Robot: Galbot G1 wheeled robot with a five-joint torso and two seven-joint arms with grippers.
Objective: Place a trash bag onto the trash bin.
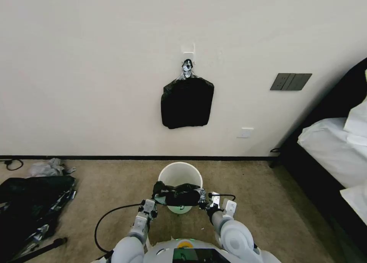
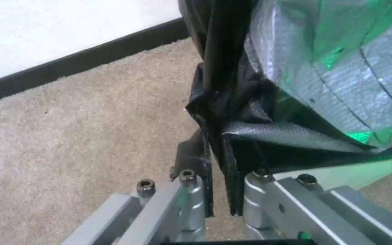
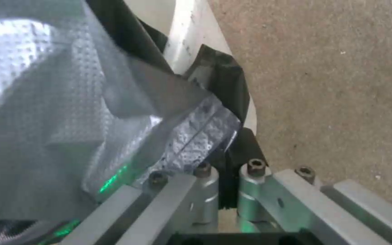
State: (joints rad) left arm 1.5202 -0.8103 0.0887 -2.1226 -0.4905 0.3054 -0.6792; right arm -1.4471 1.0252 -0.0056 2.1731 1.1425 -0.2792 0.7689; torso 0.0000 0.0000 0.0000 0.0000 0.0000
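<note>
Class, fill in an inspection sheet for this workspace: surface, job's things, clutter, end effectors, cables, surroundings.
Surface: beige carpet.
Job's things: trash bag stretched across the near rim of the trash bin, not yet over the whole rim.
Clutter: bag bundle hanging on the wall; dark heap on the floor, left.
End effectors: left end effector and right end effector each clamp a bag edge.
Cables: black cable by the left arm.
Surroundings: bed, right.

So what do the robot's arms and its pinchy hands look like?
The arms are smooth, rounded and white-grey. A thin black cable loops beside the left arm, and another arcs by the right wrist. The left gripper and right gripper are silver metal bars with dark hex bolts and flat black fingers. A green light glints on the metal.
</note>
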